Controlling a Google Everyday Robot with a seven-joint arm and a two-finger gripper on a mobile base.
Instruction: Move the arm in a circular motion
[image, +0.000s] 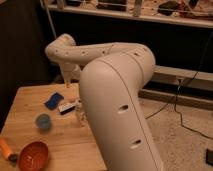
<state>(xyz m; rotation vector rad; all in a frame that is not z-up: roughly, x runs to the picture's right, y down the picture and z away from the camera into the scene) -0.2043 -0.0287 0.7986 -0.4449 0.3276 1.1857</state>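
The off-white arm (117, 110) fills the middle of the camera view. Its thick near segment rises from the bottom. A thinner segment with a row of small dark holes (85, 52) reaches up and left to a rounded joint (62, 46). From there the narrower tip hangs down to the gripper (70, 77), which is above the far edge of the wooden table (60, 137). The gripper holds nothing that I can see.
On the table lie a blue packet (54, 100), a white and dark packet (67, 106), a small upright bottle (80, 115), a blue cup (43, 121), an orange bowl (34, 155) and an orange object (5, 147). Dark shelving and cables stand behind and to the right.
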